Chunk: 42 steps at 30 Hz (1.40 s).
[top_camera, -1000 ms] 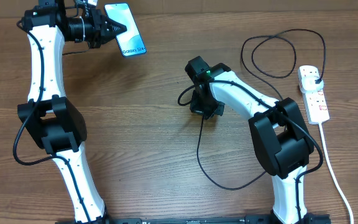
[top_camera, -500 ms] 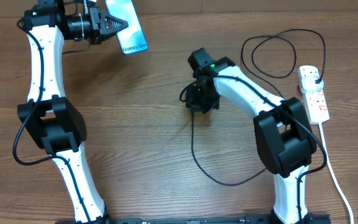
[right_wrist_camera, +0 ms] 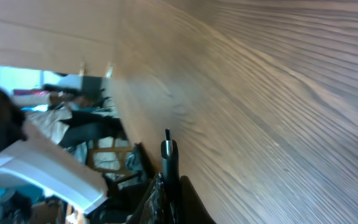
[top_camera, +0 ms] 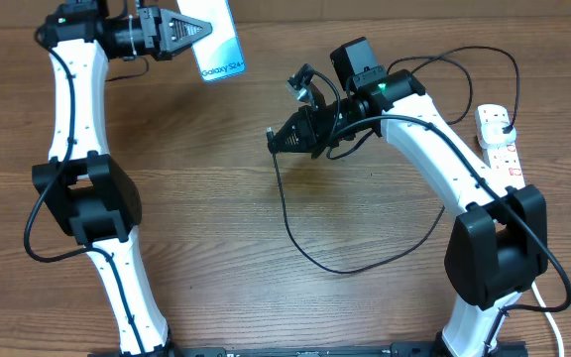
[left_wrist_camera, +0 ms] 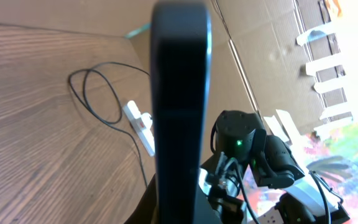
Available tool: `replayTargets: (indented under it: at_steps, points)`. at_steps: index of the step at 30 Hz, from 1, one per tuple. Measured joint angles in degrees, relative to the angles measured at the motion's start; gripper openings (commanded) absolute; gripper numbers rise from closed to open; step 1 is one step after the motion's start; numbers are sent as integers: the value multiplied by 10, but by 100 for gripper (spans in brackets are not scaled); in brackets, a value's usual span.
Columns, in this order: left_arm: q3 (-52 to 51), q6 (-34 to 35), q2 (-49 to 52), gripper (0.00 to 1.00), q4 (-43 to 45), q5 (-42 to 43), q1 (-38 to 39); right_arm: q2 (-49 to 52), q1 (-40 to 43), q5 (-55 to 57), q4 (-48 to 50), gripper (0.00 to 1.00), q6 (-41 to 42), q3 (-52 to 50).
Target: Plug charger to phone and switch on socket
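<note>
Presently the left gripper (top_camera: 194, 27) clamps the phone (top_camera: 219, 45) aloft, its long axis angled toward the right gripper (top_camera: 281, 140). The latter pinches the charger tip (right_wrist_camera: 168, 155), near the phone's right and aimed toward the back.

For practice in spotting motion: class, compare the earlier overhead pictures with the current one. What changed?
The right gripper, shut on the charger, swung up and left toward the phone. The left gripper carried the phone slightly right. The socket stayed put.
</note>
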<state>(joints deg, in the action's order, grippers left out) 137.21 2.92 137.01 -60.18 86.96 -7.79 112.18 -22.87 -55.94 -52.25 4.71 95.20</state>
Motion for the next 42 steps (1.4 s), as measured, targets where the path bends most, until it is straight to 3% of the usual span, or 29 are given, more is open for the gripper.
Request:
replayTargets:
  at_steps: [11,24,42]
  points:
    - [0,1,0,4,0,3,44,0,0,-76,90,4,19,0]
    - [0,31,0,4,-1,6,49,0,15,-47,171,4,112,0]
    - [0,47,0,4,0,8,78,0,19,-63,188,4,163,0]
